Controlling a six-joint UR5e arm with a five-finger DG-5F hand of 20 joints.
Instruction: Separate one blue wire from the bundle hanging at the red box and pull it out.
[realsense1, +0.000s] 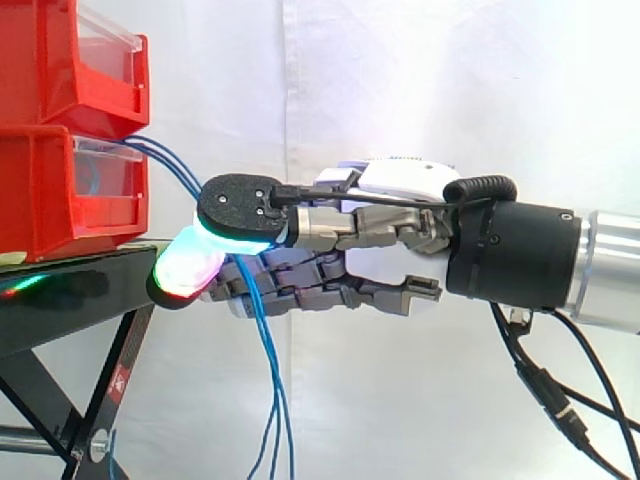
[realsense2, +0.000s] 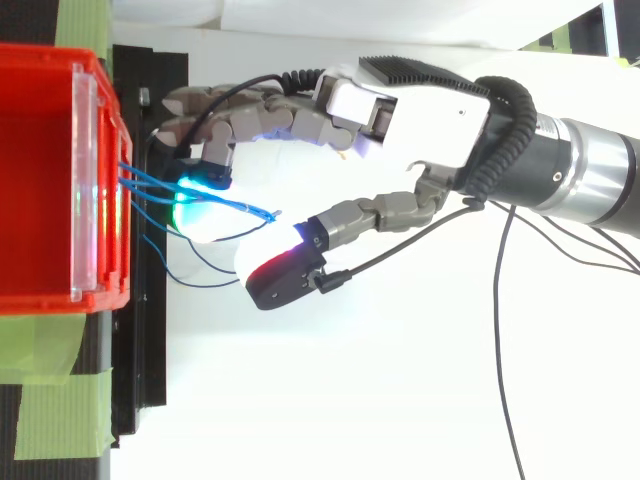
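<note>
While the bundle of blue wires (realsense1: 268, 340) spills from the lower red bin (realsense1: 50, 190) just ahead of the hand (realsense2: 420, 110), the strands drop through the gap between its thumb (realsense2: 285, 278) and fingertips (realsense2: 200, 180). The hand is spread, thumb clear of the fingers, clamped on nothing; the fingertips sit among the wires by the bin's front.

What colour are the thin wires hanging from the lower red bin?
Blue. The wires show best in the side view, hanging below the hand.
</note>
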